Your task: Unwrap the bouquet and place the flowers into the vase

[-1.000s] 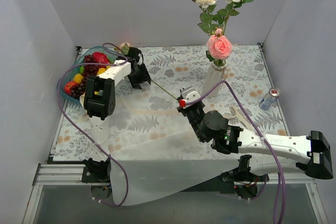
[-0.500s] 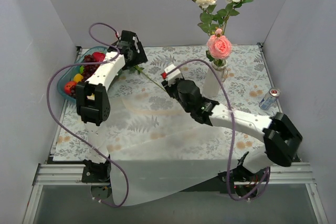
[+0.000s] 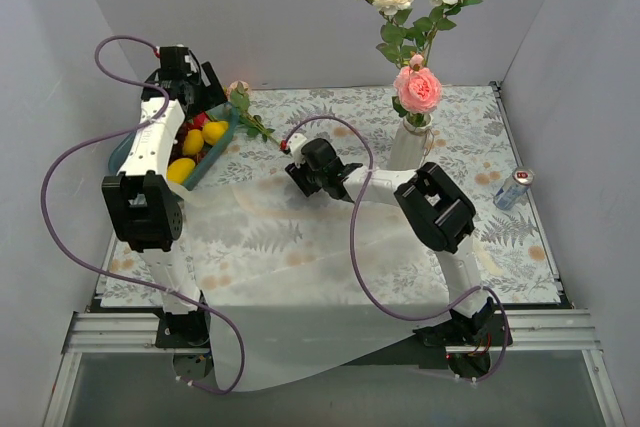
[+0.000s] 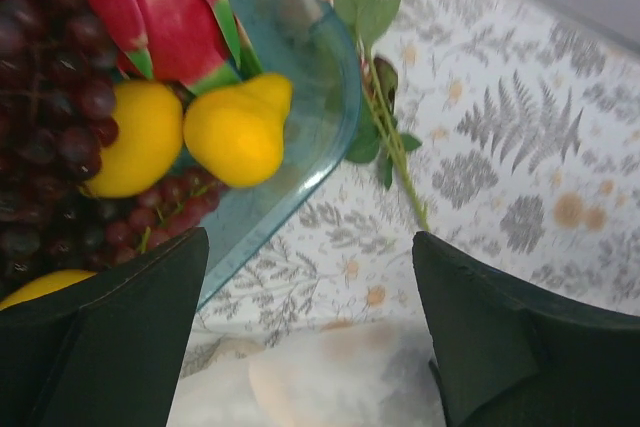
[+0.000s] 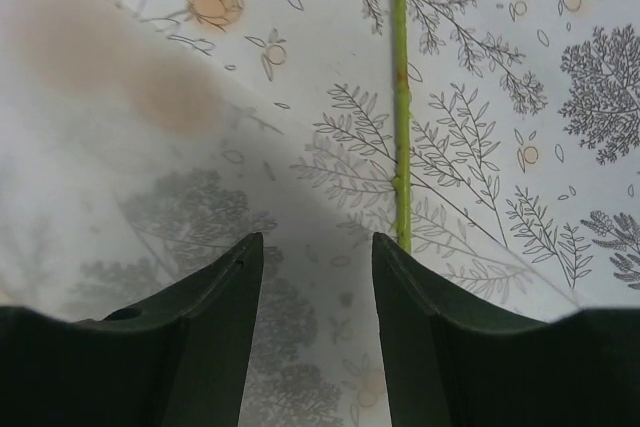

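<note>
One rose (image 3: 240, 97) lies on the counter (image 3: 470, 132); left fingers (image 4: 130, 317) and right fingers (image 5: 225, 297) gape empty, so next: close on its stem (image 5: 401, 97), carry to vase (image 3: 408, 152).

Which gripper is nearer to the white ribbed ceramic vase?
Right. The right gripper hovers over the floral tablecloth, left of the vase in the top view; the left gripper is far off, above the translucent blue fruit tray.

White arm links (image 3: 150, 152) with black joints (image 3: 143, 215), looping purple cables (image 3: 351, 247), dark matte fingers (image 4: 110, 347)
</note>
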`<state>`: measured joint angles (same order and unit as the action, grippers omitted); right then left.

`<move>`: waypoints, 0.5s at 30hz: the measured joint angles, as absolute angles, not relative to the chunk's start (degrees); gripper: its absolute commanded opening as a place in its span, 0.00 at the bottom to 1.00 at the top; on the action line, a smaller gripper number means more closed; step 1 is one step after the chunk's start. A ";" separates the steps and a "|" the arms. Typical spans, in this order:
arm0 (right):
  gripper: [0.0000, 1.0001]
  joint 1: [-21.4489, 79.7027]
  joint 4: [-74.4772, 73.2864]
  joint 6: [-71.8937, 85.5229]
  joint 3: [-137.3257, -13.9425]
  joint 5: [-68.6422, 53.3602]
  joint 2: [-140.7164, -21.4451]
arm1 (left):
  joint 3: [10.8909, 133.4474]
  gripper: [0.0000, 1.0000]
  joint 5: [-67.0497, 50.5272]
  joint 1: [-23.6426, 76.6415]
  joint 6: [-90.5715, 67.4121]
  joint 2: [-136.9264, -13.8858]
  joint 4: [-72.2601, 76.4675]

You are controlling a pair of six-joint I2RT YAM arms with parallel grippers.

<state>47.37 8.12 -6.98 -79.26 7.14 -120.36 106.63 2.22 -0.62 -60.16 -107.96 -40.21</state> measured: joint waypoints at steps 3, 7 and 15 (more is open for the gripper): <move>0.55 46.26 8.01 -6.39 -80.40 6.92 -122.21 | 103.85 0.82 -0.67 0.05 -58.85 -108.49 -41.74; 0.54 45.50 9.17 -6.17 -82.24 7.09 -122.78 | 102.72 0.82 -4.12 0.97 -57.47 -108.44 -42.33; 0.55 44.23 10.55 -4.95 -82.72 6.35 -123.39 | 100.62 0.82 -5.89 1.08 -56.29 -107.68 -41.41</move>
<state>44.23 10.55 -4.95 -82.72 6.35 -123.39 100.62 -5.89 1.08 -56.29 -107.68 -41.41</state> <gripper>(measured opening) 0.544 0.824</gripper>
